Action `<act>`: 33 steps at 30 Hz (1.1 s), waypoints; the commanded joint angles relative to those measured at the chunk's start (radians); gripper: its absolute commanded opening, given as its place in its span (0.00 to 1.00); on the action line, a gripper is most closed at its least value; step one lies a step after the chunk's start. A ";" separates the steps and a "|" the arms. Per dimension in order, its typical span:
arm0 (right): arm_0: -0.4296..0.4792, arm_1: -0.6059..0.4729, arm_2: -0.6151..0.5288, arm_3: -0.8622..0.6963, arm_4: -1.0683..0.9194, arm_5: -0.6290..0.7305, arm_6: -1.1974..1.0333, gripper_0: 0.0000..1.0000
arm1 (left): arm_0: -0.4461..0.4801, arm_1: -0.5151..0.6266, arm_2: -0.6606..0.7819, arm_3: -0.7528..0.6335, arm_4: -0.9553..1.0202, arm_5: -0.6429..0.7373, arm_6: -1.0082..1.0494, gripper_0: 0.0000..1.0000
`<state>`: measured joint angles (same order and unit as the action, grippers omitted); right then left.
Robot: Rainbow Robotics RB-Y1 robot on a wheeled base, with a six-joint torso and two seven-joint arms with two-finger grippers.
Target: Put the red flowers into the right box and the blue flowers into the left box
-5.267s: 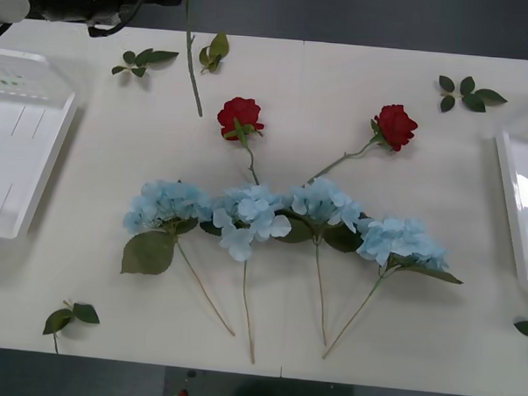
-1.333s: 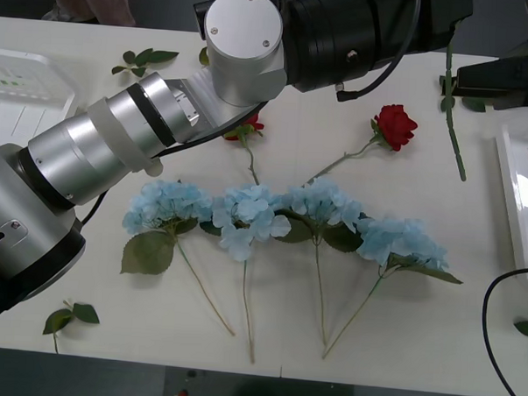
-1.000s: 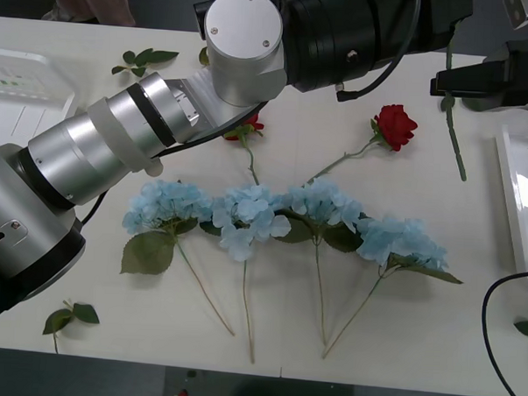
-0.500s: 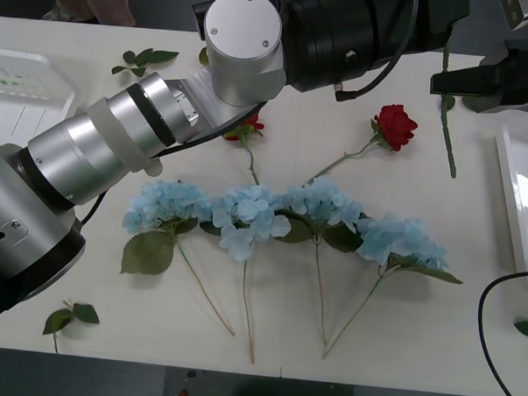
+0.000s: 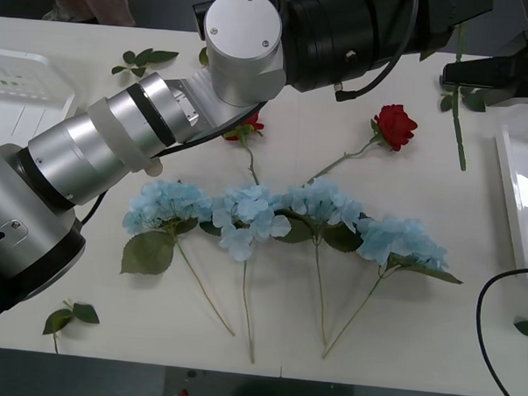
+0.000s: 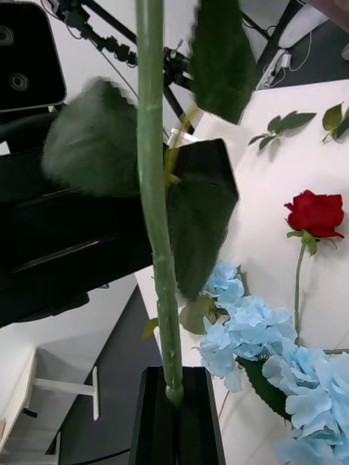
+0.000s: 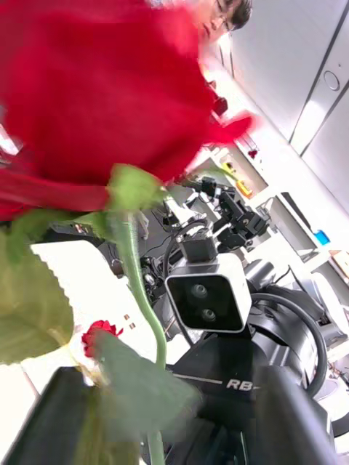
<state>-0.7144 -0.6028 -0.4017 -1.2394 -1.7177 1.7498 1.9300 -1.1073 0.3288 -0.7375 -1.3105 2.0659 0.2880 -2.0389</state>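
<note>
I count four blue flowers (image 5: 250,217). I count three red flowers (image 5: 396,127): two on the table (image 5: 321,104), one up in the air at 1 o'clock. I count two boxes: the left box (image 5: 16,64) at 9 o'clock, the right box (image 5: 512,204) at 3 o'clock.

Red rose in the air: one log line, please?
right gripper: shut on red rose stem, raised at table's far right | left gripper: fingers open near its head | lying on table: four blue flowers, two red roses

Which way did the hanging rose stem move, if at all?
Yes: the rose stem shifted right, away from the lying rose, toward the right box.
</note>
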 commanded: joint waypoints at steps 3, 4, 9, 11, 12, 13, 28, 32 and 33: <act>-0.033 -0.031 -0.020 -0.022 0.006 -0.001 -0.055 0.00 | -0.048 -0.010 0.009 -0.019 0.000 -0.009 -0.024 1.00; -0.033 -0.035 -0.025 -0.023 0.013 -0.001 -0.057 0.00 | -0.048 -0.010 0.009 -0.019 0.000 -0.009 -0.024 1.00; -0.030 -0.088 -0.051 -0.022 0.081 0.014 -0.057 0.00 | -0.048 -0.010 0.009 -0.019 0.000 -0.009 -0.024 1.00; -0.026 -0.109 -0.052 -0.022 0.098 0.014 -0.059 0.00 | -0.048 -0.010 0.009 -0.019 0.000 -0.009 -0.024 1.00; -0.022 -0.123 -0.054 -0.022 0.116 0.013 -0.062 0.00 | -0.048 -0.010 0.009 -0.019 0.000 -0.009 -0.024 1.00; -0.020 -0.130 -0.055 -0.022 0.125 0.011 -0.062 0.00 | -0.048 -0.010 0.009 -0.019 0.000 -0.009 -0.024 1.00; 0.087 -0.299 -0.111 -0.022 0.379 -0.036 -0.082 0.00 | 0.053 0.260 0.024 -0.150 0.247 0.158 0.022 1.00; 0.125 -0.333 -0.137 -0.022 0.463 -0.038 -0.085 0.00 | 0.115 0.366 0.060 -0.210 0.249 0.241 0.031 1.00; 0.125 -0.333 -0.137 -0.022 0.463 -0.038 -0.085 0.00 | 0.115 0.366 0.060 -0.210 0.249 0.241 0.031 1.00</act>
<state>-0.5888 -0.8896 -0.5333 -1.2393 -1.2650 1.7139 1.8741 -1.0082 0.6663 -0.7208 -1.4896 2.3081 0.5084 -2.0386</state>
